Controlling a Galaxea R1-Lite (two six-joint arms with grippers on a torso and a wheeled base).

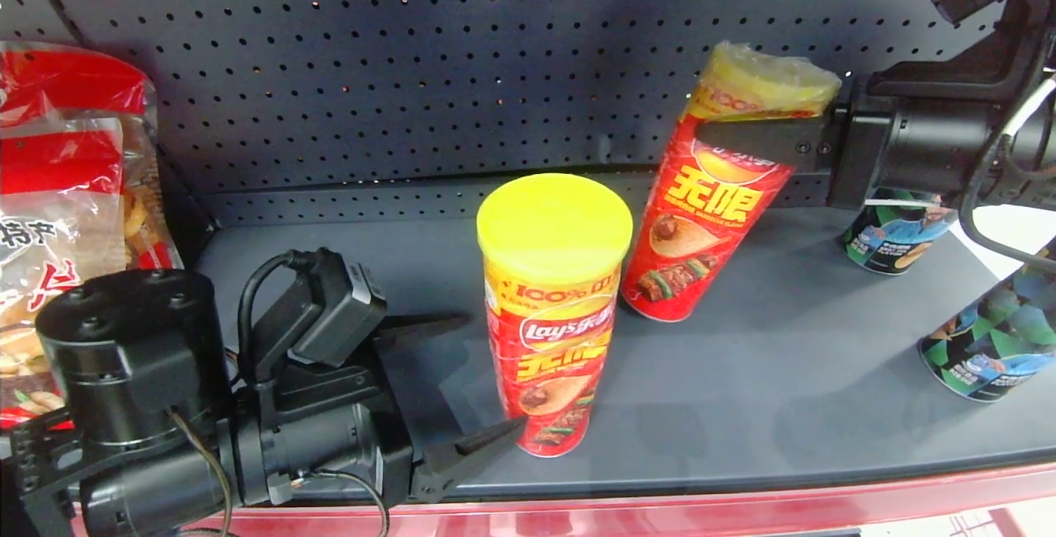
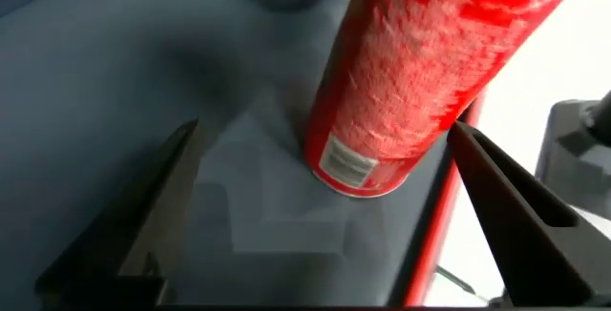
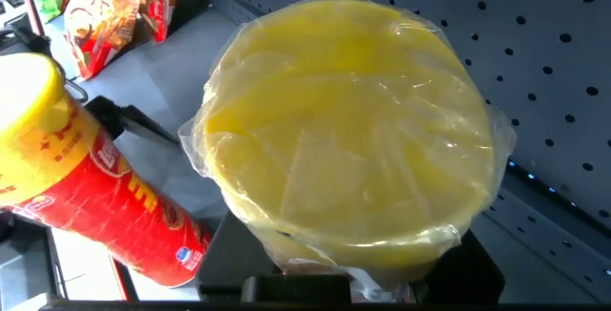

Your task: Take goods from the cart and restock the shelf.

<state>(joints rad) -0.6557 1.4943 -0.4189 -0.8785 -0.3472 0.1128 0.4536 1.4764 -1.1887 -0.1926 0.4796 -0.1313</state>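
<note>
A red chip can with a yellow lid point(image 1: 549, 314) stands upright near the shelf's front edge. My left gripper point(image 1: 495, 372) is open, one finger on either side of the can's lower part, with gaps showing. In the left wrist view the same can point(image 2: 410, 82) rises between the two dark fingers point(image 2: 162, 206). A second red can point(image 1: 718, 190) leans tilted behind it, its base low at the shelf. My right gripper point(image 1: 726, 133) is shut on it just under its plastic-wrapped yellow lid point(image 3: 348, 130).
The grey shelf point(image 1: 784, 372) has a pegboard back and a red front lip point(image 1: 660, 508). Snack bags point(image 1: 66, 190) stand at the far left. Two green-and-black cans point(image 1: 895, 232) point(image 1: 990, 339) sit at the right. Bare shelf lies between them and the red cans.
</note>
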